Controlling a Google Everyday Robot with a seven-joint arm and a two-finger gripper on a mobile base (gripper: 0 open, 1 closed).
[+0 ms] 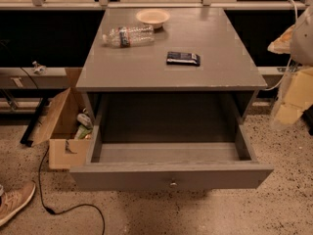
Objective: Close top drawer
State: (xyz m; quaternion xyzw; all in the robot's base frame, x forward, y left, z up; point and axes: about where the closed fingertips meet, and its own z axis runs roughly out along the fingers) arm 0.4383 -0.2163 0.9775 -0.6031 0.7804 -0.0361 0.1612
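Note:
The top drawer [171, 176] of the gray cabinet is pulled far out toward me. Its flat front faces me with a small round metal knob [173, 183] at the centre. The drawer's inside looks bare. My gripper [289, 106] shows as a blurred cream-yellow shape at the right edge of the camera view. It is to the right of the cabinet, higher than the drawer opening and apart from the drawer. The lower drawers are hidden below the open one.
On the cabinet top [215, 72] lie a plastic bottle [128, 35], a pale bowl [152, 17] and a dark packet [183, 58]. An open cardboard box [61, 126] stands left of the cabinet. A shoe [14, 202] and a black cable [68, 209] are on the floor at lower left.

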